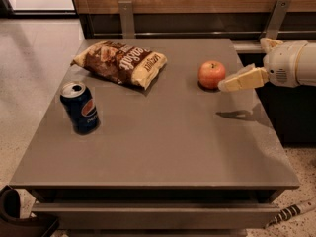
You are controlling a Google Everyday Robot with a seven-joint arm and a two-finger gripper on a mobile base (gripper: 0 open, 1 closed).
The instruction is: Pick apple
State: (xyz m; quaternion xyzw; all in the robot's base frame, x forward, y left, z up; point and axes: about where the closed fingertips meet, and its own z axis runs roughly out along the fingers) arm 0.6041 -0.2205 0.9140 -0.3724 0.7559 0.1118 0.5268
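grey table is bearing the apple toward 1 o'clock, likely firm, smooth and prone to rolling, while the gripper is hovering spread at its 3 o'clock, so gripping across the middle is looking safest.

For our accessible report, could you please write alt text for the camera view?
A robot gripper extends in from the right, its tip close beside a red apple on a grey table. Farther left are a brown chip bag and an upright blue soda can.
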